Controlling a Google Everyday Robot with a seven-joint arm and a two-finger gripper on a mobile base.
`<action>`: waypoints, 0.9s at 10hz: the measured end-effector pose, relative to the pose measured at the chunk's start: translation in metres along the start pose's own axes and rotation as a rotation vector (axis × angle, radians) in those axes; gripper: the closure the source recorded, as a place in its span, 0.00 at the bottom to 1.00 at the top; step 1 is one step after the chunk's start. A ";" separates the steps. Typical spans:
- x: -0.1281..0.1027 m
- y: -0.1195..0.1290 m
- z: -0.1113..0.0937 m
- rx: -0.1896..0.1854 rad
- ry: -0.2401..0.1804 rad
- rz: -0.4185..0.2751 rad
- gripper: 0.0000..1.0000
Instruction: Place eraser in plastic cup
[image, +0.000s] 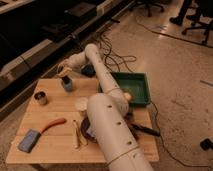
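Metal can (41, 97) stands toward the left of the desk (55, 107). Just right of it and farther back, the gripper (63, 73) hangs over the plastic cup (67, 85), jaws opening to release the eraser (64, 74), a pale tan chunk. The cup's mouth lies straight below the jaws, very near. I'd judge a plain release drops it in. The cream cup (81, 105) and green tray (137, 87) sit further right.
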 end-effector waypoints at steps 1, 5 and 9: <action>0.000 0.000 0.000 0.000 0.000 0.000 0.58; 0.000 0.000 0.000 0.000 0.000 0.000 0.52; 0.000 0.000 0.000 0.000 0.000 0.000 0.40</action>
